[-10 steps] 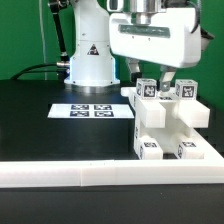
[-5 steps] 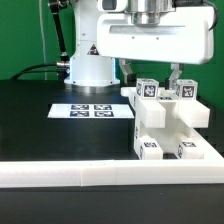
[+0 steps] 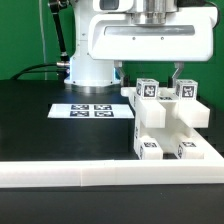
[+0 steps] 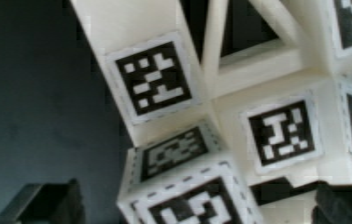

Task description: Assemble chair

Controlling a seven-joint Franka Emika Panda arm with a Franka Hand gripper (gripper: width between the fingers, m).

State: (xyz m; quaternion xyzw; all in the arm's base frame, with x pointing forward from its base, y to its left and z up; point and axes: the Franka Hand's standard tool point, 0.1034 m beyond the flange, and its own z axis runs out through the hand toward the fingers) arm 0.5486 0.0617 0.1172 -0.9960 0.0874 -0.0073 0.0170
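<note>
In the exterior view the tool (image 3: 148, 72) hangs over the far top of the chair (image 3: 165, 122), its two dark fingers (image 3: 176, 72) spread wide apart with the left tagged upper block between them. One finger comes down on the exterior view's left of the tagged upper blocks, the other drops between the two tagged tops; whether either touches the plastic cannot be told. The chair, a chunky white assembly with black-and-white tags on its upper and lower blocks, stands on the black counter (image 3: 40, 120) directly below the tool, just behind the long white rail (image 3: 60, 178). The marker board (image 3: 90, 110) lies flat on the counter on the exterior view's left of the chair, close to it.

In the wrist view the chair (image 4: 191, 110) fills the picture at close range, several tags plain on its white faces. Two dark fingertips show at the edge, apart from the white parts, gripping nothing.
</note>
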